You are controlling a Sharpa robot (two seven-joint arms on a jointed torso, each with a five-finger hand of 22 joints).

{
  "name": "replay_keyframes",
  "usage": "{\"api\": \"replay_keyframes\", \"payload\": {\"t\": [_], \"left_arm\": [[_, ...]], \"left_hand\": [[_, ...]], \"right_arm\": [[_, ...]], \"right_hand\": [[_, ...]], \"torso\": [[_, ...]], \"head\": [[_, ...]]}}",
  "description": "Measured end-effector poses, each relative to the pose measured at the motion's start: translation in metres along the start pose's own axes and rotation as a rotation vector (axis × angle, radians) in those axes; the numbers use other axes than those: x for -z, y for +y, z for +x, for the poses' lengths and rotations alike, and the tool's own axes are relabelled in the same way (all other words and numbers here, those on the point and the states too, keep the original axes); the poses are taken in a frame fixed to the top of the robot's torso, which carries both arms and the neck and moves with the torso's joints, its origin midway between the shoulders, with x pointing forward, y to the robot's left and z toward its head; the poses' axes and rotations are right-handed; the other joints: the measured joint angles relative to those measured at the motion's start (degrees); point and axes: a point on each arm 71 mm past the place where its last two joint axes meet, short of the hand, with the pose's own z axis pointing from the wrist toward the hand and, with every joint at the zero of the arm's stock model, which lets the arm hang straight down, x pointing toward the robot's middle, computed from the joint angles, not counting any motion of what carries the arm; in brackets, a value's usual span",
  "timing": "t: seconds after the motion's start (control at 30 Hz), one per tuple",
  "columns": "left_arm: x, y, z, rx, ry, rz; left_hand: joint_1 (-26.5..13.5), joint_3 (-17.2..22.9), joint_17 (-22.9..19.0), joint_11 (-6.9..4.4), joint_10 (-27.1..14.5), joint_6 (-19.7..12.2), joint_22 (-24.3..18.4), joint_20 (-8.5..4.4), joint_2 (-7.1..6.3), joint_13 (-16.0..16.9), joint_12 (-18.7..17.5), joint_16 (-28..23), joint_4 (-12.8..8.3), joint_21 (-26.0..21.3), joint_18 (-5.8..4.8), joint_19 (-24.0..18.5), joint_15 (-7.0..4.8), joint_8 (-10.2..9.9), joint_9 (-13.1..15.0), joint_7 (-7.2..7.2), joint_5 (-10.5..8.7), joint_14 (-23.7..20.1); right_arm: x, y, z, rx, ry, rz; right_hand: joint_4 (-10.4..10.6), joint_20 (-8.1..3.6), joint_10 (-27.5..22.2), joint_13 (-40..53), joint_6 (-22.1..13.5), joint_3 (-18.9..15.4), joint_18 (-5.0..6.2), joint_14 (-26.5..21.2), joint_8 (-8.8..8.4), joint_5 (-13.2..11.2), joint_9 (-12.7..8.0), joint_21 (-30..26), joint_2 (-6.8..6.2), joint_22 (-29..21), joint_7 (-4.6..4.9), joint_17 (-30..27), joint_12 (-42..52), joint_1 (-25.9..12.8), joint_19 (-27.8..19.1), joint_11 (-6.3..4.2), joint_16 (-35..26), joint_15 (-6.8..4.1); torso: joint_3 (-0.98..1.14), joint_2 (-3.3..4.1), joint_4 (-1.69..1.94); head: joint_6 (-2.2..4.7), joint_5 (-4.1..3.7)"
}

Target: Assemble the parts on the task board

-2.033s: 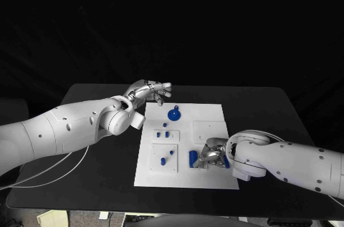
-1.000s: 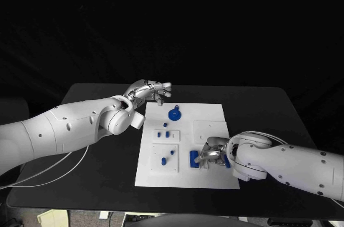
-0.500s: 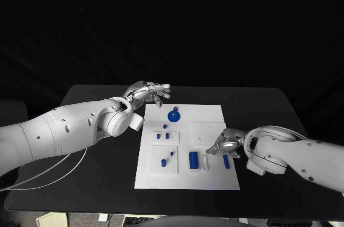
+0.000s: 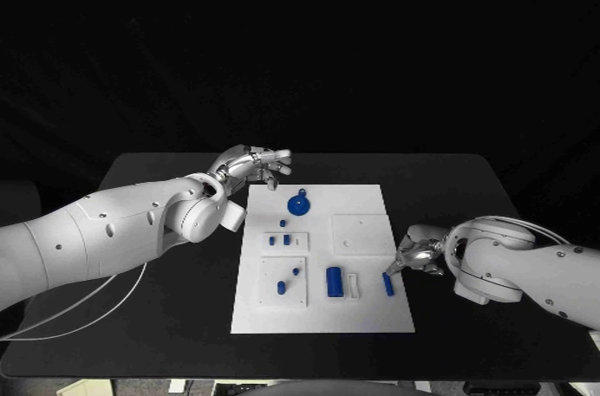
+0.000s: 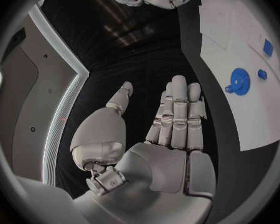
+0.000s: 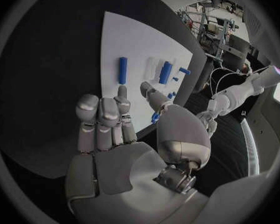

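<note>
Black table (image 4: 163,309) carries the white task board (image 4: 356,314) at frame centre, left hand (image 4: 254,165) spread wide and empty at its upper-left corner, right hand (image 4: 416,250) empty with fingers apart at its right edge beside a blue rod (image 4: 388,283).

task board (image 5: 239,59): cut by frame edge | small parts (image 4: 283,239): shapes unclear

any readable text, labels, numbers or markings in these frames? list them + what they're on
None readable.
Task board: plain white, no print that can be made out in any view.
Blue parts, such as the gear and the cylinder: no markings visible.
Left hand and right hand: no labels or logos visible on them or on the white arms.
Table: plain black.
</note>
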Motion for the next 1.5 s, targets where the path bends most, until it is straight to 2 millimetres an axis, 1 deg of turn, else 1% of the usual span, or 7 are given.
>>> {"api": "replay_keyframes", "payload": {"t": [0.33,0.63,0.8,1.07,1.2,1.33,1.5], "left_arm": [[0.001,0.0,-0.001,0.0,-0.001,-0.001],[0.001,0.001,-0.001,0.0,0.0,-0.002],[0.001,0.001,-0.001,0.0,0.001,-0.002],[0.001,0.001,-0.002,0.0,0.001,-0.003],[0.001,0.001,-0.001,0.001,0.002,-0.003],[0.001,0.001,-0.001,0.001,0.003,-0.003],[0.001,0.001,-0.001,0.001,0.003,-0.004]], "left_hand": [[0.0,0.0,0.1,0.0,0.0,0.0,0.0,0.01,0.0,0.0,0.0,0.0,0.0,0.0,0.0,0.0,0.0,0.0,0.0,0.0,0.0,0.0],[0.0,0.0,0.0,-0.01,0.0,0.0,0.1,0.01,0.0,0.0,0.0,0.0,0.0,-0.2,0.0,0.0,0.0,0.0,0.0,0.0,0.0,0.0],[-0.2,0.0,0.0,-0.01,0.0,0.0,0.1,0.01,0.22,0.0,0.0,0.0,0.0,-0.2,0.0,0.0,0.0,0.0,0.0,0.0,0.0,0.0],[-0.2,0.0,0.1,-0.01,0.0,0.0,0.1,0.03,0.22,0.0,0.0,0.0,0.0,-0.2,0.0,0.0,0.0,0.0,0.0,0.0,0.0,0.0],[-0.2,0.0,0.1,-0.01,0.0,0.0,0.1,0.11,0.22,0.0,0.0,0.0,0.0,-0.2,0.0,-0.1,0.0,0.0,0.0,0.0,0.0,0.0],[-0.2,0.0,0.1,-0.02,0.0,0.0,0.1,0.11,0.22,0.0,0.0,0.0,0.0,-0.2,0.0,-0.1,0.0,0.0,0.0,0.0,0.0,0.0],[-0.2,0.0,0.1,-0.02,0.0,0.0,0.1,0.11,0.22,0.0,0.0,0.0,0.0,-0.2,0.01,-0.1,0.0,0.0,0.0,0.0,0.0,0.0]], "right_arm": [[-0.009,-0.003,0.026,0.053,0.03,0.036],[-0.015,0.001,0.031,0.075,0.023,0.039],[-0.019,0.01,0.037,0.098,0.017,0.023],[-0.023,0.023,0.041,0.196,-0.029,0.001],[-0.023,0.028,0.043,0.236,-0.046,-0.006],[-0.024,0.031,0.044,0.258,-0.057,-0.008],[-0.024,0.033,0.044,0.274,-0.065,-0.01]], "right_hand": [[1.5,0.4,0.5,-0.2,1.0,-0.9,0.01,0.0,0.0,0.0,0.0,0.0,1.1,0.3,-0.34,0.2,0.0,-1.1,-0.2,-0.12,0.2,0.0],[2.9,0.4,0.7,-0.2,1.6,-1.3,0.01,0.1,0.61,0.0,0.4,0.0,0.76,0.4,-0.38,0.2,0.0,-2.6,-0.2,-0.32,0.2,0.11],[3.3,0.41,0.7,-0.2,1.9,-1.3,0.01,-0.1,0.59,0.0,10.4,0.0,1.05,0.4,-0.48,0.3,0.0,-2.9,-0.2,-0.32,0.2,-0.1],[3.5,0.63,1.1,-0.2,2.4,0.5,0.0,-0.1,0.99,0.0,12.7,0.0,2.15,0.6,-0.58,0.3,0.0,-2.3,-0.4,-0.13,0.4,-0.11],[2.4,0.64,1.0,-0.2,2.4,3.0,0.0,-0.1,1.01,0.0,14.2,0.0,1.83,0.7,-0.59,0.3,-0.1,0.4,-0.4,-0.25,0.4,-0.1],[0.9,0.81,1.0,-0.2,2.4,4.9,0.0,-0.1,2.29,0.0,14.2,0.0,1.51,0.8,-0.59,0.3,-0.1,2.4,-0.4,-0.25,0.4,-0.1],[-0.3,1.02,1.0,-0.2,2.4,6.1,0.0,-0.1,2.31,-0.2,14.2,0.0,1.22,0.9,-0.6,0.3,-0.1,3.7,-0.2,-0.24,0.4,-0.09]], "torso": [[-0.02,0.04,0.1],[-0.12,0.05,0.17],[-0.13,0.05,0.18],[-0.13,0.04,0.18],[-0.12,0.03,0.18],[-0.13,0.03,0.18],[-0.15,0.02,0.18]], "head": [[0.02,-0.22],[-0.2,-0.15],[-0.32,-0.1],[-0.47,-0.01],[-0.56,-0.04],[-0.66,-0.13],[-0.66,-0.16]]}}
